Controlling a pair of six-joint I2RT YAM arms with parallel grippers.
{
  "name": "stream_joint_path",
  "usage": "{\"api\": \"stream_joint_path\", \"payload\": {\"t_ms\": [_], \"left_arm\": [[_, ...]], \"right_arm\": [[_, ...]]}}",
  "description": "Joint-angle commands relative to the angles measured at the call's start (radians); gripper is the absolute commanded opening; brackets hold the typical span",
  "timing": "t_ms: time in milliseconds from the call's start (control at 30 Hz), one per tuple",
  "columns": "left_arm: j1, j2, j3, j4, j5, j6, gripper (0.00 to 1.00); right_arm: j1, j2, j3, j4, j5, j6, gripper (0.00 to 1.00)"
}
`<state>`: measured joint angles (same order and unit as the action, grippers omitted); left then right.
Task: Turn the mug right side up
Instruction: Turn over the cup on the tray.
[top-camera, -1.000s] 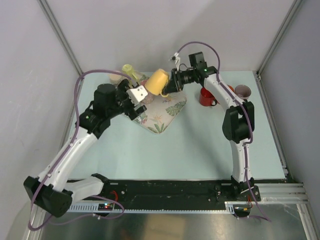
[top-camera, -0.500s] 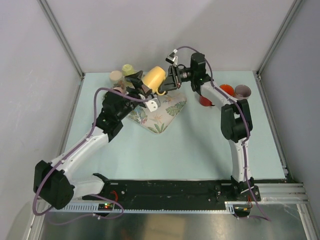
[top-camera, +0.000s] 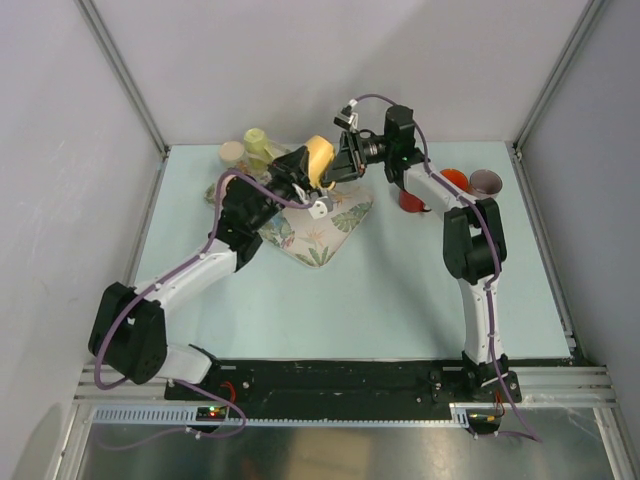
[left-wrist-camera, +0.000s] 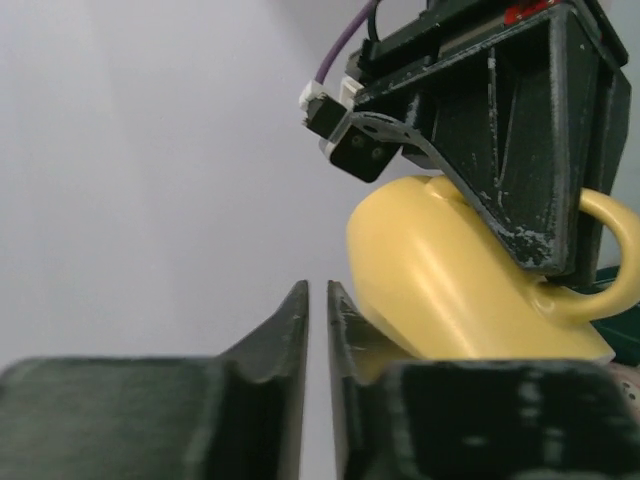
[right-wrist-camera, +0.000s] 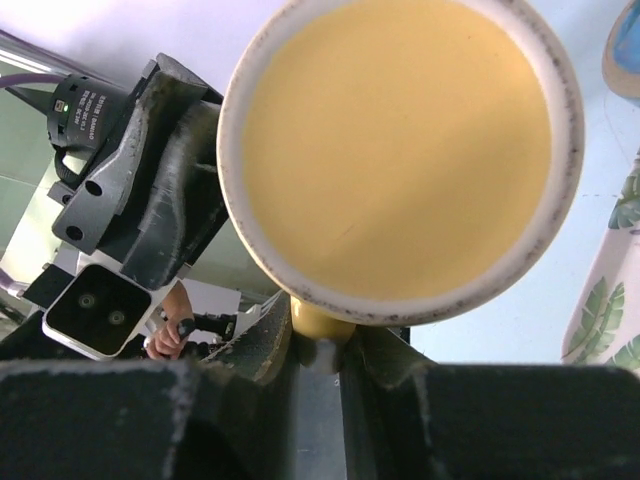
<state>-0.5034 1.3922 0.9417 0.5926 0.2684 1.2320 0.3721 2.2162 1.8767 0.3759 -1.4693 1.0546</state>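
Observation:
The yellow mug (top-camera: 318, 160) hangs in the air over the back of the table, tilted on its side. My right gripper (top-camera: 338, 166) is shut on its handle. In the right wrist view the mug's flat base (right-wrist-camera: 400, 150) faces the camera and the handle sits pinched in my right gripper (right-wrist-camera: 325, 350). My left gripper (top-camera: 304, 174) is just left of the mug. In the left wrist view my left gripper (left-wrist-camera: 317, 300) is shut with nothing in it, and the mug's body (left-wrist-camera: 450, 280) lies close against its right finger.
A leaf-patterned cloth (top-camera: 320, 235) lies under the mug. A red mug (top-camera: 412, 195), an orange cup (top-camera: 455, 180) and a pinkish cup (top-camera: 486, 182) stand at the back right. Pale green (top-camera: 258, 140) and tan (top-camera: 232, 152) cups stand at the back left, near the wall.
My left arm has swung in to the mug and its jaws have gone from open to shut. My right gripper has turned the mug slightly while holding it.

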Motion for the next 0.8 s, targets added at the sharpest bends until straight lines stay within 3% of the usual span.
{"api": "stream_joint_path", "payload": {"t_ms": [0,33,100,133,233,300,433,767], "left_arm": [[0.003,-0.014,0.04,0.079,0.051,-0.045,0.07],[0.003,-0.02,0.041,0.079,0.045,-0.071,0.04],[0.006,-0.047,0.037,0.076,0.015,-0.129,0.08],[0.01,-0.074,0.026,0.066,0.007,-0.152,0.21],[0.048,-0.165,-0.026,0.02,0.035,-0.2,0.73],[0.079,-0.227,-0.064,-0.041,0.064,-0.209,0.88],[0.119,-0.29,-0.109,-0.126,0.105,-0.182,0.95],[0.119,-0.224,-0.14,-0.138,0.21,-0.026,0.91]], "right_arm": [[-0.002,-0.046,0.007,0.059,-0.239,0.011,0.0],[-0.003,-0.046,0.006,0.065,-0.236,0.012,0.0],[-0.007,-0.05,0.005,0.068,-0.232,0.015,0.0],[-0.009,-0.051,0.001,0.068,-0.231,0.015,0.0],[-0.016,-0.062,-0.013,0.069,-0.233,0.017,0.0],[-0.019,-0.07,-0.02,0.07,-0.236,0.02,0.0],[-0.017,-0.083,-0.024,0.073,-0.24,0.026,0.0],[-0.006,-0.101,-0.009,0.072,-0.241,0.04,0.0]]}}
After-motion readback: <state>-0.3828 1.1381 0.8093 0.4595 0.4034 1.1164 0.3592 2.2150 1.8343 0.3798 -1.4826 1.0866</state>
